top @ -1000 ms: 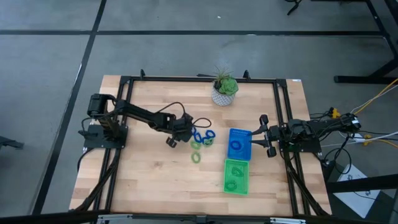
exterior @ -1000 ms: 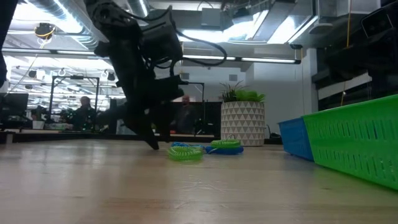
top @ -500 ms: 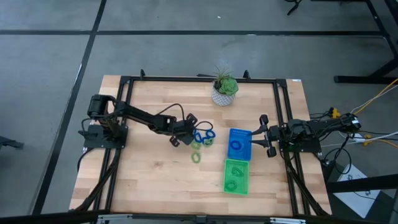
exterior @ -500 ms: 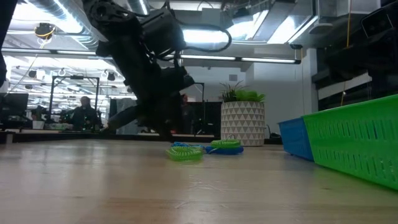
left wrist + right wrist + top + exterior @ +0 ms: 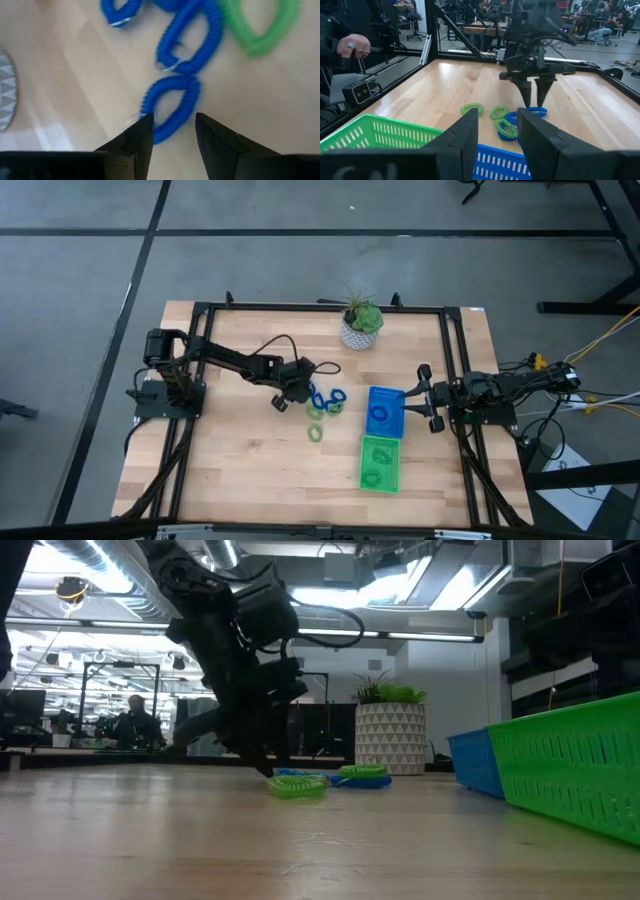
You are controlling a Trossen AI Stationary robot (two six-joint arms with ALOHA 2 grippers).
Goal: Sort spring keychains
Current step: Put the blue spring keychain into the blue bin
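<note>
Several small coiled keychains, blue and light green, lie in a cluster [image 5: 324, 402] at mid-table; one green coil [image 5: 316, 433] lies nearer the near edge. My left gripper [image 5: 303, 392] points down at the cluster's left side, open. In the left wrist view its fingers [image 5: 172, 126] stand on either side of the near end of one blue coil [image 5: 171, 106]. A blue tray [image 5: 385, 412] holds a blue coil and a green tray [image 5: 380, 464] holds green coils. My right gripper [image 5: 425, 398] waits open at the table's right side. My left gripper comes from above with its open fingers astride the end of the blue coil [image 5: 159, 131], which lies flat on the table. One fingertip [image 5: 144, 122] sits right at the coil's edge; I cannot tell whether it touches.
A potted plant [image 5: 360, 328] stands near the far edge, behind the cluster. The two trays lie one behind the other, the blue one farther, to the right of the coils. Bare wood shows on the table's left and near parts. People show in the room beyond.
My left gripper has moved toward the table's right and slightly toward its far edge, up to the blue coils, lifting a little on the way and coming back down. The coils have stayed where they were.
</note>
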